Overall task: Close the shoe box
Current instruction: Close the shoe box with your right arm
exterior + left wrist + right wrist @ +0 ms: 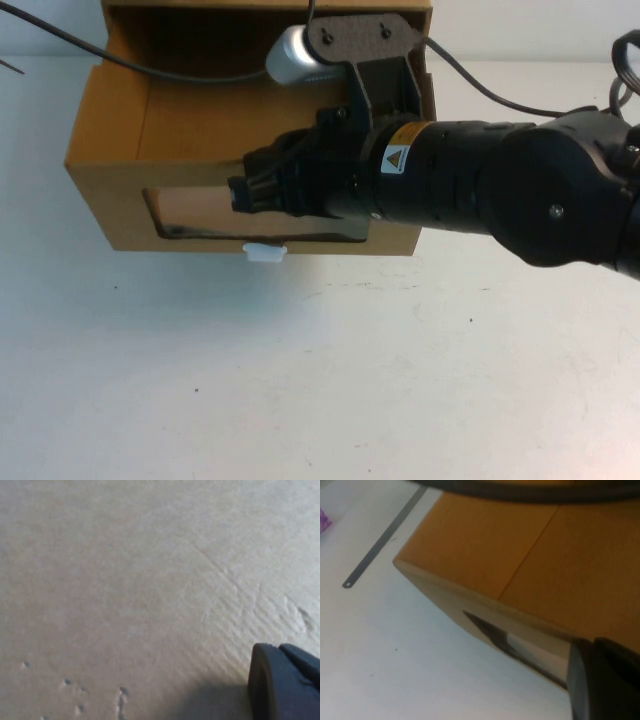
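box [110,190] open, tab [265,252] just under right gripper [600,680] | right gripper at window, grip unclear | left gripper [285,682] close to cardboard, grip unclear

The right arm [470,190] is glossy black and cylindrical, bulging at a rounded joint (one small screw), with a yellow warning label, black cables and a silver-white camera [293,53] beside its bracket.

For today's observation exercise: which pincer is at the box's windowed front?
The right pincer, beside the shoe box's window; the left pincer faces only plain cardboard.
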Controlling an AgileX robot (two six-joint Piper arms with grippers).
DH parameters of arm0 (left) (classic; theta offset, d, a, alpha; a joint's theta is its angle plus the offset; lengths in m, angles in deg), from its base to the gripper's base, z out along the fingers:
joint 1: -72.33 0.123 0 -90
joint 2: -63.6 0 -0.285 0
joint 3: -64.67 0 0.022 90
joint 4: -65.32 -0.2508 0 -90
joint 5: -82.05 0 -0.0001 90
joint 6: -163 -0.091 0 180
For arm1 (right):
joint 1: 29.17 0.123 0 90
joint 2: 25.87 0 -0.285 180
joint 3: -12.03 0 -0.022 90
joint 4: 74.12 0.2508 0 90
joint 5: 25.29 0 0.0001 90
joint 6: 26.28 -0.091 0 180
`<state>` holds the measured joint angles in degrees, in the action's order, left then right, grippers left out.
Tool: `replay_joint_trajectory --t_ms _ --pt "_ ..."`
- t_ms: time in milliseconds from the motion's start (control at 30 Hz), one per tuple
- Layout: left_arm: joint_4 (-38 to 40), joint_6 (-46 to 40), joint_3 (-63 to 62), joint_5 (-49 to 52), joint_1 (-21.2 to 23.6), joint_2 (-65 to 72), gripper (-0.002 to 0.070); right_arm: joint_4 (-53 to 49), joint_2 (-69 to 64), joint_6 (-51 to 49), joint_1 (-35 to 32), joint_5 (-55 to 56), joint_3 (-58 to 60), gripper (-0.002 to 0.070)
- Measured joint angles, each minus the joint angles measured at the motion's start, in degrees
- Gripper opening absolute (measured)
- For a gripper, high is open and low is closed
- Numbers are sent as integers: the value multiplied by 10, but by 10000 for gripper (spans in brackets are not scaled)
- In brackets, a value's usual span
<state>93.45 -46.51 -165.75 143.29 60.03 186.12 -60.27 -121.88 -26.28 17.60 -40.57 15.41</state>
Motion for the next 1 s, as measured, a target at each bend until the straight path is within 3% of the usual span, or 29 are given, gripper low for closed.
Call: replay_joint_trajectory --t_ms 567,800,1000 --pt "0 2 -3 7 0 0 -5 2 -8 0 -86 68 -13 -11" --pt "0 2 -3 7 0 0 -5 30 -18 6 -90 -28 -53 -11" --pt "0 2 -3 7 0 0 -5 112 -1 100 -78 -88 -63 -11"
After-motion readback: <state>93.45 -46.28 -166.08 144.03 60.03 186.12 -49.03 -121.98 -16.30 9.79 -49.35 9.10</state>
